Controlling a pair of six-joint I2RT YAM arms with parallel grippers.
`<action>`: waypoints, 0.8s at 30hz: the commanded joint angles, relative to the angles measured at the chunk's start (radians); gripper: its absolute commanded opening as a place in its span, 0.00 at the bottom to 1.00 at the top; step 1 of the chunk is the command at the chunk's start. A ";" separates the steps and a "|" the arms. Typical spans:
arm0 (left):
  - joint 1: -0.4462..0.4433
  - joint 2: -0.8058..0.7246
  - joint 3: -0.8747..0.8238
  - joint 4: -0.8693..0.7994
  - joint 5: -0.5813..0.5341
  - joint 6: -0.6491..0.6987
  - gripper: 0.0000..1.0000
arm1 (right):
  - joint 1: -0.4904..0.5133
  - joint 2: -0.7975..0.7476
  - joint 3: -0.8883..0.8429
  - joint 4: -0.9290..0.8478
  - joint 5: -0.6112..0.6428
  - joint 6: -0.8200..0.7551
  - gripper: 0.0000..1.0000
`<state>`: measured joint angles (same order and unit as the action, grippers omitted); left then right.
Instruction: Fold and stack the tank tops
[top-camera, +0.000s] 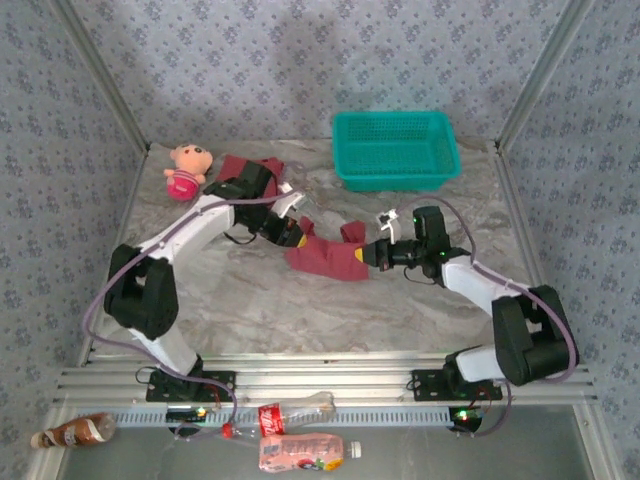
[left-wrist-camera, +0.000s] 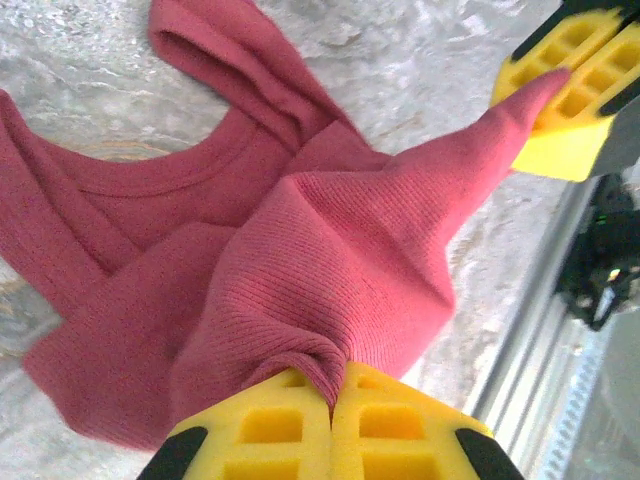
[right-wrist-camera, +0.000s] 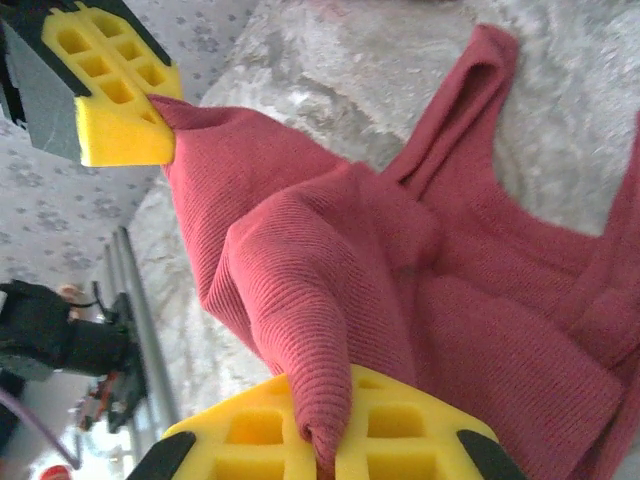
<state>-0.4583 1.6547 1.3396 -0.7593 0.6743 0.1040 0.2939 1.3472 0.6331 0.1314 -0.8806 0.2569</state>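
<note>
Here, a maroon tank top (top-camera: 325, 258) lies crumpled at the middle of the marble-patterned table (top-camera: 300, 310), pinched up at two spots. The left gripper (top-camera: 297, 237) is clamped on a fold at its left end and the right gripper (top-camera: 366, 253) on a fold at its right end. In each wrist view the yellow pads meet with cloth squeezed between them.

The labels on the three bottles (top-camera: 300, 452) lying below the table's near edge are too small to read.

The left arm (top-camera: 190, 230) rises to an elbow at the left and slants forward to the centre. The right arm (top-camera: 480, 280) folds near the right edge and reaches leftward, low over the table.

The left wrist view gives the ribbed knit, the neckline and one strap flat on the table, with the other gripper's pads on a stretched corner. The top view adds a second tank top (top-camera: 245, 165) behind the left arm, beside a pink doll (top-camera: 186, 170), and a teal basket (top-camera: 400, 178) at the back, just right of centre.
</note>
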 joint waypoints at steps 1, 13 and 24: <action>-0.004 -0.098 -0.085 -0.048 0.079 -0.120 0.00 | 0.014 -0.084 -0.056 -0.068 -0.060 0.106 0.02; 0.016 -0.043 -0.102 0.011 0.241 -0.231 0.00 | 0.009 -0.156 -0.034 -0.148 -0.096 0.219 0.02; 0.146 0.245 -0.006 0.151 0.195 -0.280 0.00 | -0.052 0.354 0.264 -0.210 -0.037 0.020 0.02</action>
<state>-0.3279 1.8648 1.2766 -0.6540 0.8646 -0.1665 0.2546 1.6268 0.8364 -0.0364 -0.9363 0.3515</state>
